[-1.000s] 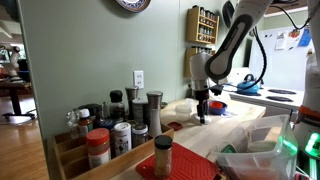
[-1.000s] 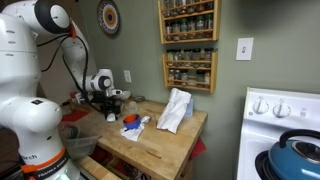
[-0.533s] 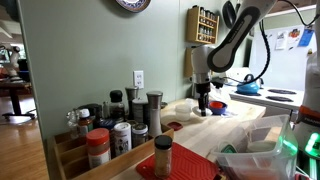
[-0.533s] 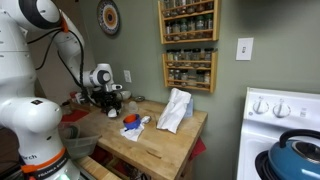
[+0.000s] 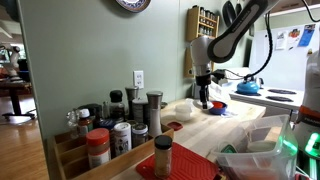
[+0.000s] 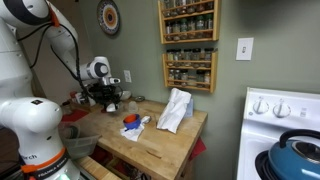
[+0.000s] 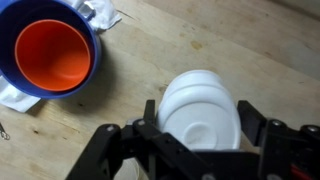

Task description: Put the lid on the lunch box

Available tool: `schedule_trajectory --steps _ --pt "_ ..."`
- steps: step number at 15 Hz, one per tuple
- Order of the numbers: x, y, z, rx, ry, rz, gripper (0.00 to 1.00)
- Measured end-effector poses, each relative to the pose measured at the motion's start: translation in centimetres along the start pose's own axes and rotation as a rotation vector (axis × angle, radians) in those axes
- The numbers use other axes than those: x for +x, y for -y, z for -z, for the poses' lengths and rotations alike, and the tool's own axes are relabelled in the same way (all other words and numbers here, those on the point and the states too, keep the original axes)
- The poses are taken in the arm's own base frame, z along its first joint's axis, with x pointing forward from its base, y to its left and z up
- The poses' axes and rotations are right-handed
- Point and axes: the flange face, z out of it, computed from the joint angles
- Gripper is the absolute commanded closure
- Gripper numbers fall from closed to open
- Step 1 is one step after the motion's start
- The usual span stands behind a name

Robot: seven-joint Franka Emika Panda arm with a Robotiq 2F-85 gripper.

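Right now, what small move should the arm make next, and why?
Probably nudge the lid toward the wrist view's lower left before lowering. It sits between the fingers of the gripper, while the lunch box rim shows as a crescent beyond that edge, so the two seem offset.

White arm (image 6: 30,110): glossy rounded shells, dark bands at joints. Round white wrist housing (image 6: 97,69) with a dark face. Black gripper (image 7: 198,118) with angular linkage fingers (image 7: 150,125). Dark cable (image 5: 267,48) loops off the upper links.
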Motion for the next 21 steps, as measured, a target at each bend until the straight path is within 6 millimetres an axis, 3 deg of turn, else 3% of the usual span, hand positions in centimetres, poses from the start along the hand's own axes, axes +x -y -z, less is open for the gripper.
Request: schedule_trajectory --steps 8,15,21 --pt "3.9 0.9 2.5 0.003 -0.043 0.126 0.44" --pt "7.8 1.0 2.0 0.023 -0.037 0.221 0.44" --pt "9.5 0.9 1.1 0.036 -0.009 0.257 0.44"
